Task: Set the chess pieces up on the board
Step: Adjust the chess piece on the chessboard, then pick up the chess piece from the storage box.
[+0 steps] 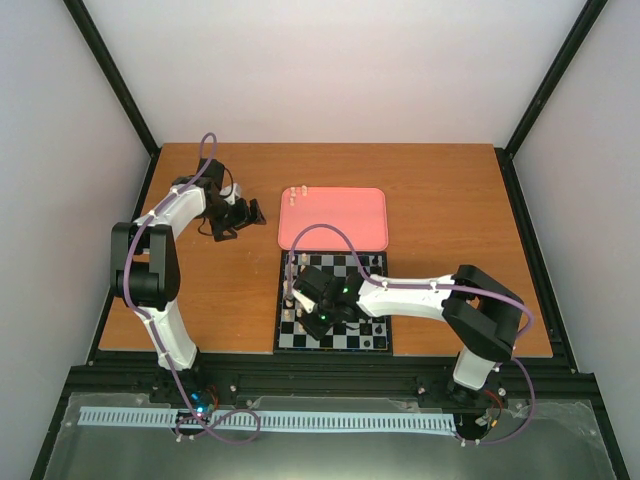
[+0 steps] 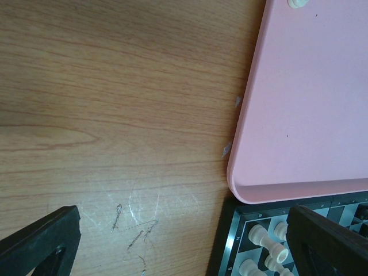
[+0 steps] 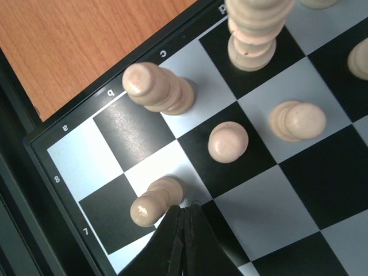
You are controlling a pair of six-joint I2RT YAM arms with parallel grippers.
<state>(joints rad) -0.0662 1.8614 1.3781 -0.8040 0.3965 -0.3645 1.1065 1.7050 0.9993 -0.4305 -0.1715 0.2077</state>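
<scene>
Right gripper [image 3: 185, 208] pinched fully closed, empty, low over the board [image 3: 115, 123] corner, just beside one of the chess pieces [image 3: 228, 141].
The right wrist view reads the rim: a–d, 8, 7. It shows seven pieces, three cropped. The other views add the pink tray [image 1: 340, 225] touching the board's far edge. Left gripper [image 2: 184, 215] spread wide, empty, off the board's far-left corner.

On the dark border of the board [image 3: 138, 70], in the right wrist view, you can read white letters a to d at upper left, and 8 and 7 at lower left.
</scene>
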